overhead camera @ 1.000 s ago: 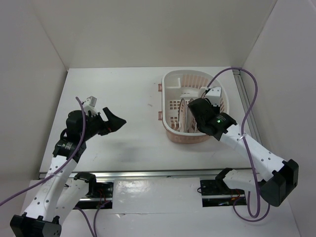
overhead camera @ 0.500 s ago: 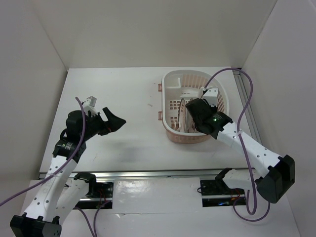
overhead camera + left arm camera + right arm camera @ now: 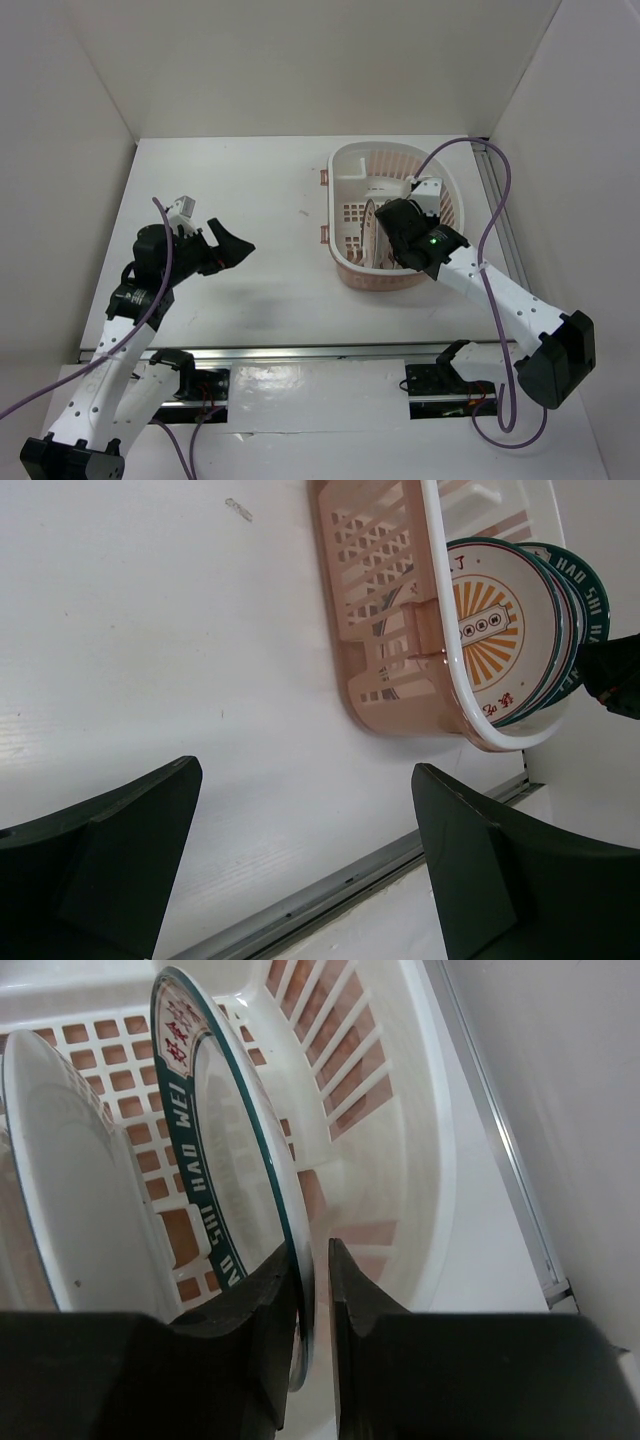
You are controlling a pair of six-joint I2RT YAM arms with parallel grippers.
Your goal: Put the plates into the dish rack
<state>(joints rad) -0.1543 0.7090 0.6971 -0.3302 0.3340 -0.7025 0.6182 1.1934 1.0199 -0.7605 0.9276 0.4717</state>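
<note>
While our left gripper hangs spread wide and empty above the table, well to the left of the dish rack, our right gripper reaches inside that rack, its fingers starting to open around the rim of the lettered plate. This plate stands on edge there, just beside another plate's white back. The sunburst plate stands upright in the same row.

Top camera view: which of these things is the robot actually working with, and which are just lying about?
Part of the job:
dish rack; sunburst plate and lettered-rim plate standing in it; right gripper letting go of the lettered-rim plate.

Just lying about:
small scrap on the table; purple cables; left gripper, hanging open and idle.
</note>
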